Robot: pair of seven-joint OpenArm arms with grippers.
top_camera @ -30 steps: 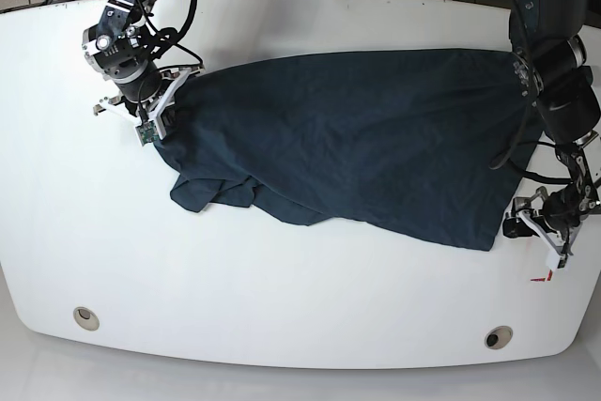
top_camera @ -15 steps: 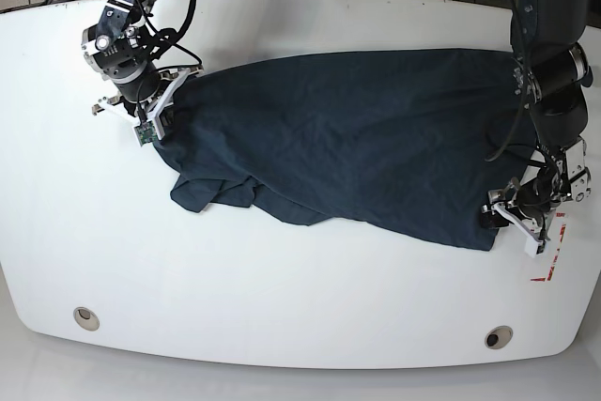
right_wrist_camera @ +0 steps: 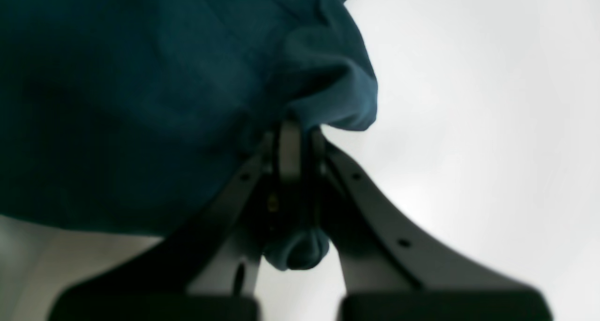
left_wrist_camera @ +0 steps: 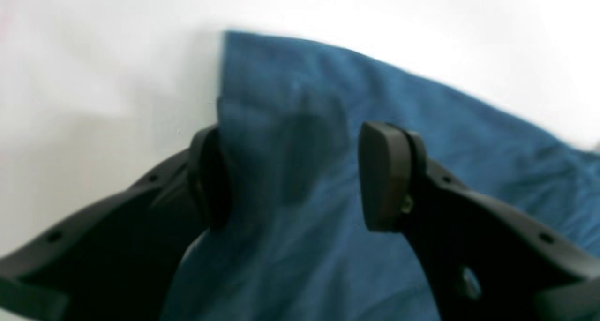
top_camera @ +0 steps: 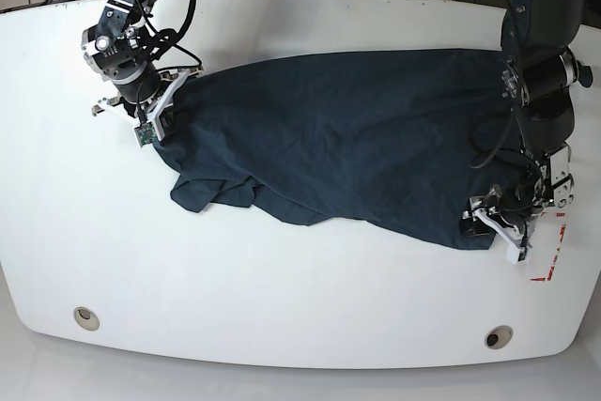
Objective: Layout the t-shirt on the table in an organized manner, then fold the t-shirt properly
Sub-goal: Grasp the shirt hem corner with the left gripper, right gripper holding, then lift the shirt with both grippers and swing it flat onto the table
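Observation:
The dark navy t-shirt (top_camera: pixel 357 147) lies spread and creased across the white table (top_camera: pixel 300 307), with a bunched sleeve at its lower left. In the base view my right gripper (top_camera: pixel 160 115) sits at the cloth's upper left edge. In the right wrist view my right gripper (right_wrist_camera: pixel 293 131) is shut on a fold of the t-shirt (right_wrist_camera: pixel 140 100). My left gripper (top_camera: pixel 485 219) is at the lower right corner. In the left wrist view my left gripper (left_wrist_camera: pixel 295 175) stands open, its pads on either side of the t-shirt (left_wrist_camera: pixel 468 133) corner.
Two round grommet holes (top_camera: pixel 85 316) (top_camera: pixel 498 336) sit near the front edge. A red-outlined mark (top_camera: pixel 550 260) lies just right of my left gripper. Cables run behind the table's far edge.
My left gripper has moved left and down, from beside the red mark onto the t-shirt's lower right corner. The right gripper and the cloth have stayed still.

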